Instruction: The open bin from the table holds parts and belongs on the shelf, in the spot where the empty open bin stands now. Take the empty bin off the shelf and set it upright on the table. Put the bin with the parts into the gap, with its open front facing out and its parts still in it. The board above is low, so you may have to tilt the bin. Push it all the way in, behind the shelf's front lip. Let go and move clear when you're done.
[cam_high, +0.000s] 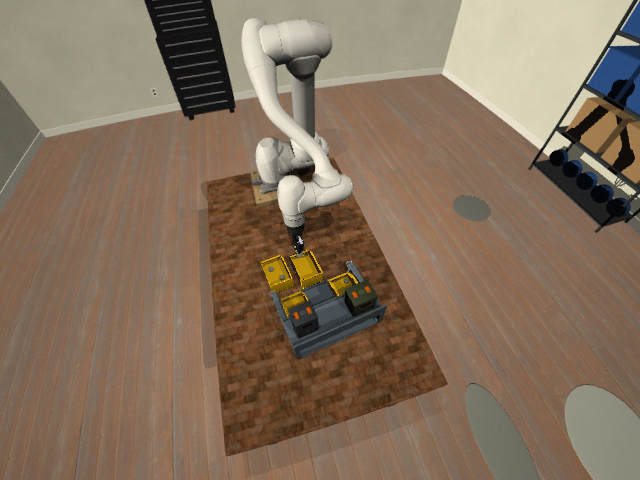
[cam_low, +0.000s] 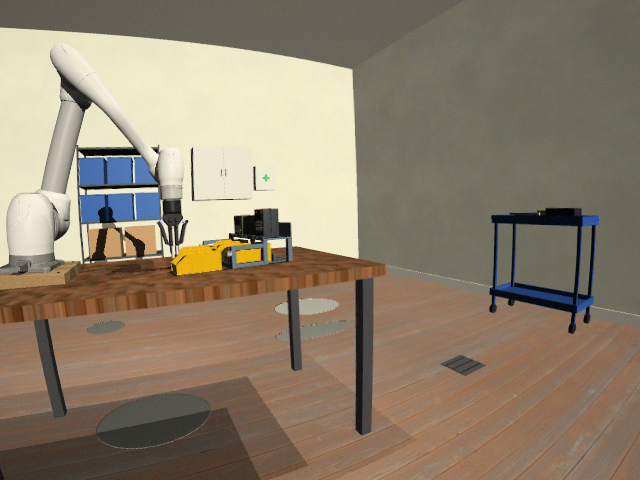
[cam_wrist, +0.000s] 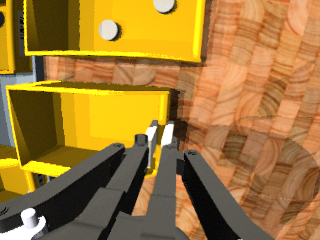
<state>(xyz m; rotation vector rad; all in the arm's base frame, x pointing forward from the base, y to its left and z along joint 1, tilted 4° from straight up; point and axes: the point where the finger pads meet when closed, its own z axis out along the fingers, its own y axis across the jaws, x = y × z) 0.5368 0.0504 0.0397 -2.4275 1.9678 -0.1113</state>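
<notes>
Two yellow open bins sit side by side on the wooden table, in front of the grey shelf (cam_high: 330, 315). The left bin (cam_high: 276, 272) holds two grey round parts and also shows in the wrist view (cam_wrist: 114, 10). The right bin (cam_high: 307, 268) is empty, as the wrist view (cam_wrist: 87, 127) shows. My gripper (cam_high: 298, 253) points straight down and is shut on the thin front wall of the empty bin (cam_wrist: 160, 135). The bin is at table level, upright. The shelf's lower board has a free gap (cam_high: 317, 295) in the middle.
Two other yellow bins (cam_high: 294, 300) (cam_high: 342, 283) stand in the shelf on either side of the gap. Two dark boxes (cam_high: 303, 319) (cam_high: 360, 298) stand on the shelf's low top board. The arm's base (cam_high: 268, 180) is at the table's far end.
</notes>
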